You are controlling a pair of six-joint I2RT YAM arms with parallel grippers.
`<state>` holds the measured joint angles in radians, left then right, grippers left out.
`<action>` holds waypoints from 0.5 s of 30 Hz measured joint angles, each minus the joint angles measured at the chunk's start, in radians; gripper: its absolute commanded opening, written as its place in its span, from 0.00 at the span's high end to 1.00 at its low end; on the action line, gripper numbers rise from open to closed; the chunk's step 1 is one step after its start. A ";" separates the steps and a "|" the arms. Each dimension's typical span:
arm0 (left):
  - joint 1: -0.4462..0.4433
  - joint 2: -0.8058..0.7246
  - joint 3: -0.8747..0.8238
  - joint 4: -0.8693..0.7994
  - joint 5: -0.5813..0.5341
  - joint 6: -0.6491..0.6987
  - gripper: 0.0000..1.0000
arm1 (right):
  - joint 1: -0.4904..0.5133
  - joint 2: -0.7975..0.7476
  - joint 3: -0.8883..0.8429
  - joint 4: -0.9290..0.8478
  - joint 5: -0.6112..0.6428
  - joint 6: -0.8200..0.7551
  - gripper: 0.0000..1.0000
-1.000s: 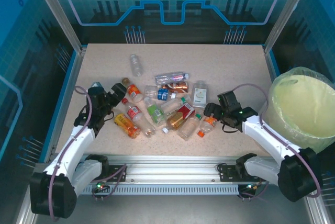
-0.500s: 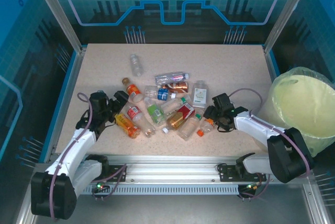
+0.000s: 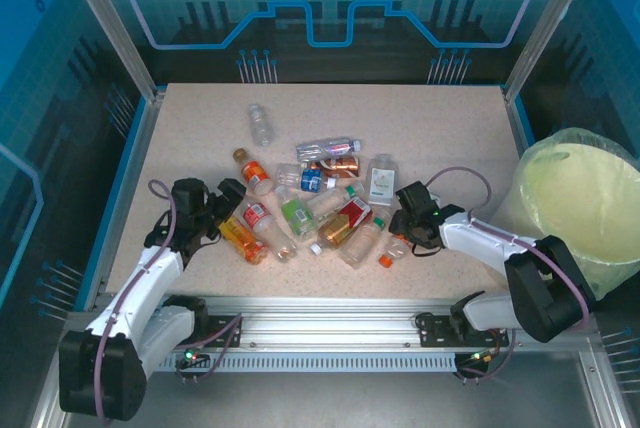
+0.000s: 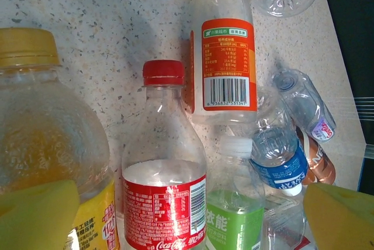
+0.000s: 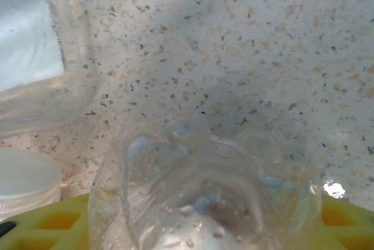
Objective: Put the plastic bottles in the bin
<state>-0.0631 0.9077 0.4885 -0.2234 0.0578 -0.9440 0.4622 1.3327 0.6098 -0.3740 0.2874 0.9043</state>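
Crowding the wide-open left end effector [image 3: 228, 206], heaped plastic bottles [image 3: 300, 216], right end effector [image 3: 402, 236] straddling a clear bottle [image 5: 204, 197], grip unclear

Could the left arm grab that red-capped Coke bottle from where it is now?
Probably yes. The left gripper is open and the red-capped bottle lies just ahead between its fingers, with nothing on top. The yellow-capped bottle and green-label bottle crowd it, so they may get caught too.

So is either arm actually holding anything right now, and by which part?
The right fingers sit either side of a clear bottle, near its base; whether they grip it cannot be told. The left fingers stand wide open, holding nothing.
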 measured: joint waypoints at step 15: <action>-0.311 0.043 0.221 0.043 -0.065 0.061 0.01 | 0.064 -0.264 0.249 -0.072 0.194 -0.275 0.60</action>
<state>-0.3737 0.9504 0.7097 -0.1806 -0.0074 -0.8833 0.5259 1.0687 0.8589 -0.4465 0.4816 0.6296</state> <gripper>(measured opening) 0.992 0.603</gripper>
